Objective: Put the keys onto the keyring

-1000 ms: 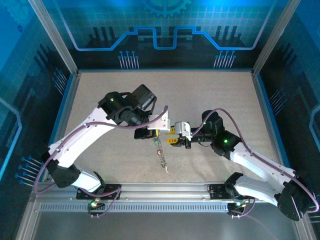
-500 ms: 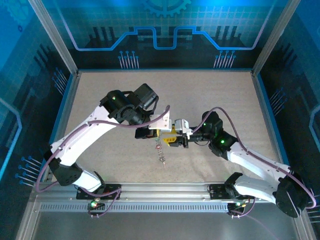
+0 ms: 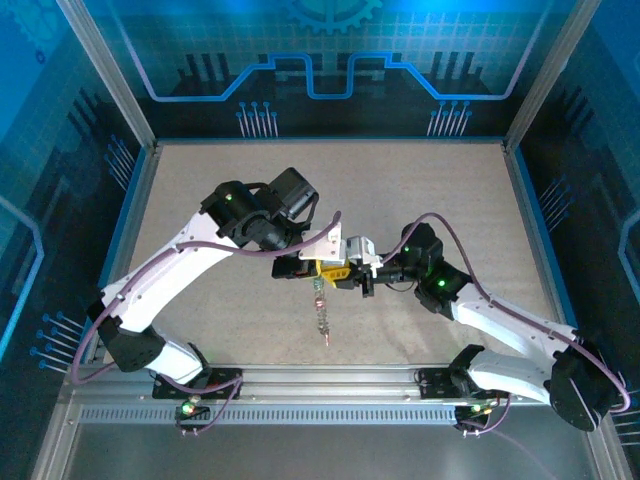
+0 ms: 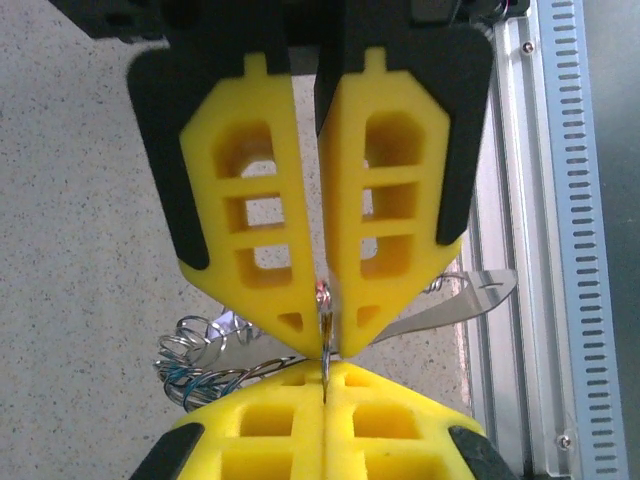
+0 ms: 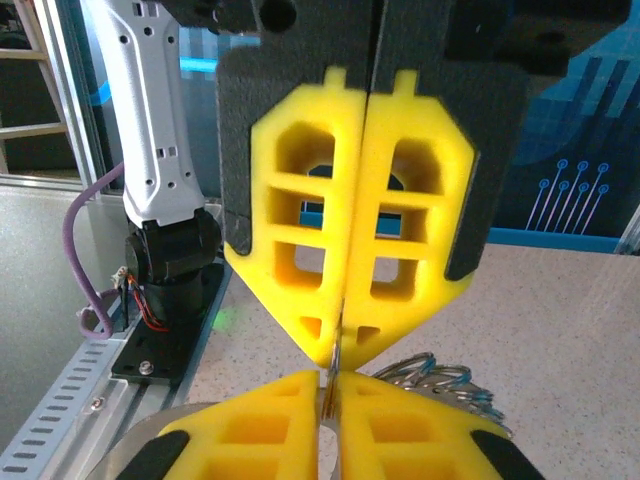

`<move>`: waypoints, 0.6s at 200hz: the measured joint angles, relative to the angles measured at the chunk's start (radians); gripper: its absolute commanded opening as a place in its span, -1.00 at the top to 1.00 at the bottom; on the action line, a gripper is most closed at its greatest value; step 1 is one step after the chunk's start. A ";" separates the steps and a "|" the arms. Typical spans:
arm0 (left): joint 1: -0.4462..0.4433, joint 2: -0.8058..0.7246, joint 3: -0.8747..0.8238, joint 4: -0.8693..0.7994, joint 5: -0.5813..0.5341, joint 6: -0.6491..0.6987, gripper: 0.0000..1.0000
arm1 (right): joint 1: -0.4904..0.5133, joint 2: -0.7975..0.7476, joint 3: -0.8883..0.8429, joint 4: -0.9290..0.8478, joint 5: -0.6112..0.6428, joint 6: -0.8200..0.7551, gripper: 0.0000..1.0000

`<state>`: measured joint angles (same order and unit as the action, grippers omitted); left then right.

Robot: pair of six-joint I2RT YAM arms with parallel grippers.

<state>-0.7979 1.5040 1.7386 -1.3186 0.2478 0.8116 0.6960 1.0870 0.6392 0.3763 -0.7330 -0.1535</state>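
Your left claw (image 4: 325,345) is pressed shut on the keyring (image 4: 324,300), which shows edge-on as a thin band. Your right claw (image 5: 335,350) meets it tip to tip and pinches the same band, as far as you can tell. The keys (image 3: 321,315) dangle in a string below the keyring, above the surface (image 3: 450,200). Judgement: most look threaded, but whether the last key is seated is unclear.

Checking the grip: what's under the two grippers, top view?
A string of keys runs from where the left gripper and right gripper meet, toward the near edge. Its top end is covered by their yellow fingers.
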 measured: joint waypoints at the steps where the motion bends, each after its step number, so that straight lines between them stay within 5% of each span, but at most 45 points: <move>1: 0.000 0.000 0.000 0.000 0.000 0.000 1.00 | 0.000 0.000 0.000 -0.001 0.000 0.000 0.78; 22: 0.000 -0.003 0.000 0.006 0.000 0.000 1.00 | 0.002 0.008 0.002 -0.002 0.010 0.003 1.00; 47: 0.000 -0.020 -0.013 0.019 0.003 -0.002 0.96 | 0.003 0.012 0.004 0.008 0.014 0.020 1.00; 77: 0.002 -0.135 -0.145 0.161 0.033 -0.040 0.37 | 0.004 0.013 -0.004 0.064 0.018 0.047 1.00; 120: 0.032 -0.410 -0.396 0.396 0.057 -0.114 0.49 | 0.004 -0.002 -0.062 0.168 0.054 0.079 1.00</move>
<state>-0.7658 1.0939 1.3430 -0.9226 0.3046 0.6979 0.6998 1.0847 0.5774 0.5442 -0.6792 -0.0742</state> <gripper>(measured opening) 0.255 0.050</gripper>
